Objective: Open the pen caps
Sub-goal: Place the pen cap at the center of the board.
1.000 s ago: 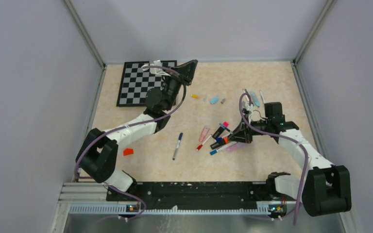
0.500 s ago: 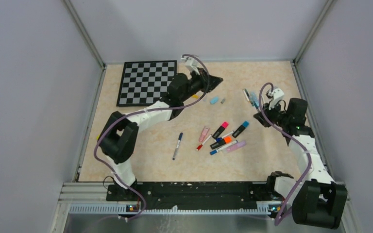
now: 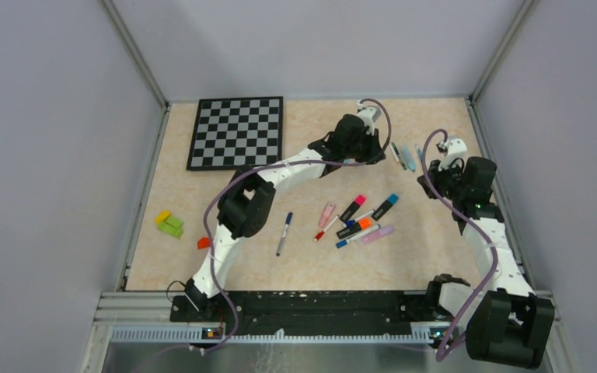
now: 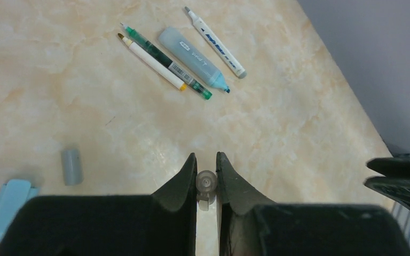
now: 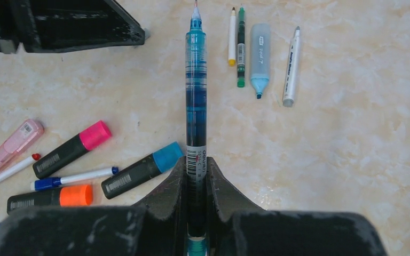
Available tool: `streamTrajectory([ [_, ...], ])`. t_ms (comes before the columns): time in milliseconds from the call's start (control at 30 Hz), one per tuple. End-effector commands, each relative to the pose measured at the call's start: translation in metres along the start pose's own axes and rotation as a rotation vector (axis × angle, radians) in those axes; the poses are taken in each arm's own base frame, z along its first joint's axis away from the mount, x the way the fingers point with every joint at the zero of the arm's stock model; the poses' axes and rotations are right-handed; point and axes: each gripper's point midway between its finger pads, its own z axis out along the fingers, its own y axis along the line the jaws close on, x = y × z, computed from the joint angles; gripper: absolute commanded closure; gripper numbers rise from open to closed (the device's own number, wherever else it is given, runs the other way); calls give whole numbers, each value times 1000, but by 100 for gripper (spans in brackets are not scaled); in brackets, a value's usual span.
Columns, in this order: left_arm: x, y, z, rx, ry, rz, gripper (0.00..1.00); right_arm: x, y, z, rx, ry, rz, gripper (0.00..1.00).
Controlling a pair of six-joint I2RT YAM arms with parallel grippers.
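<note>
Left of the checkerboard (image 3: 235, 132) and nearer the arm bases, a yellow-green block (image 3: 169, 224) and a flat red-orange chip (image 3: 204, 243) lie on the counter (image 3: 435, 249). Below the checkerboard's near right corner lies a thin white pen (image 3: 284, 233) with its dark blue cap on. Right of the checkerboard, the left end effector (image 4: 206, 160) is clamped on a small clear pen cap (image 4: 206, 182). A loose grey cap (image 4: 71, 166) and a light blue cap (image 4: 8, 213) lie on the counter to its left. Further right of the checkerboard and nearer the bases sits a cluster of capped markers, with a pink cap (image 5: 95, 133), an orange cap (image 5: 76, 194) and a blue cap (image 5: 168, 154) all in place. Beyond them, four uncapped pens (image 5: 260, 53) lie side by side. Farthest right from the checkerboard, the right end effector (image 5: 196, 162) is clamped on a teal pen (image 5: 196, 96) whose bare tip points away from the wrist.
</note>
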Motion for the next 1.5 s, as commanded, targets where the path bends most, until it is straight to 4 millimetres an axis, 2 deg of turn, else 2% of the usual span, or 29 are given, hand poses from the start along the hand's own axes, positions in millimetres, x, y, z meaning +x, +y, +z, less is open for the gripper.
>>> streamTrajectory([
  [0, 1, 17, 19, -74, 32, 49, 100, -12, -8, 0, 34, -42, 4, 100],
  [200, 14, 35, 39, -129, 43, 57, 94, -12, -7, 1, 29, -43, 1, 100],
  [333, 19, 45, 45, -160, 42, 76, 92, -12, -7, 1, 27, -42, 1, 100],
  [633, 28, 70, 52, -241, 49, 137, 78, -9, -8, 2, 29, -36, -1, 100],
  [833, 31, 72, 53, -244, 58, 152, 70, -7, -11, 3, 41, -28, -2, 100],
  [1000, 15, 70, 47, -264, 23, 165, 69, -4, -13, 4, 49, -21, -1, 100],
  [1200, -31, 37, 21, -211, -68, 194, 65, -1, -22, 4, 80, -14, 10, 100],
  [1233, -47, 26, 9, -193, -107, 204, 63, 0, -25, 5, 88, -12, 14, 100],
  [1300, -64, 12, -12, -174, -154, 220, 61, 2, -29, 6, 105, -7, 21, 100],
  [1400, -79, -12, -51, -108, -220, 257, 54, 7, -38, 12, 129, 14, 29, 100],
  [1467, -78, -19, -80, -92, -247, 286, 50, 14, -44, 19, 132, 52, 39, 100],
])
